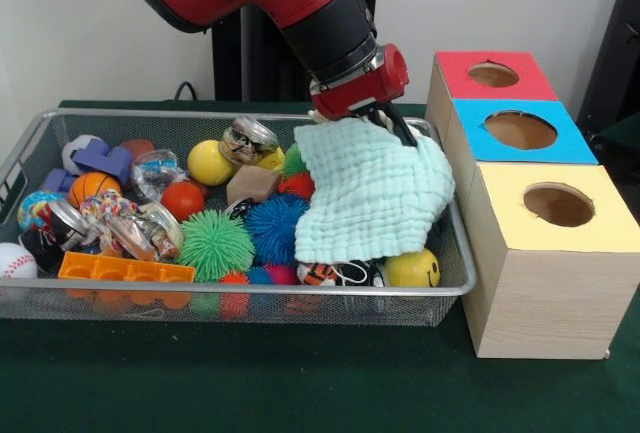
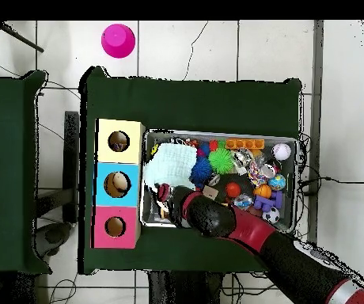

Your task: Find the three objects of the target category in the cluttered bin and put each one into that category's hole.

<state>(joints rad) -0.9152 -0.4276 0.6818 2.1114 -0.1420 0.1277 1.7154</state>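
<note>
A dark green cloth covers the table (image 1: 300,383), with a pale wall behind it and tiled floor around it in the overhead view. The pale mint cloth (image 1: 372,193) hangs at the end of the wire bin (image 1: 250,298) nearest the boxes, lifted by its upper corner and draping down over the toys. The gripper (image 1: 385,121) is pinching that corner; its dark tips run into the folds of the fabric.

Judging by the task, the cloth is clutter covering some of the toys, and the step in hand is to move it aside. To do this well, the arm should rise until the hanging edge clears the bin's rim, because the cloth is wide and may drag a ball out with it. It should then be lowered away from the toys still to be searched, since a flat cloth could cover them again.

The bin is crowded: a green spiky ball (image 1: 215,245), a blue spiky ball (image 1: 275,228), a yellow smiley ball (image 1: 412,269) under the cloth's lower edge, an orange block (image 1: 125,271), a baseball (image 1: 15,260), a small basketball (image 1: 93,187) and a wooden cube (image 1: 252,184). Beside the bin stand three wooden boxes in a row, topped red (image 1: 492,75), blue (image 1: 520,131) and yellow (image 1: 558,205). From overhead the blue box's hole seems to hold something pale; the others look dark.
</note>
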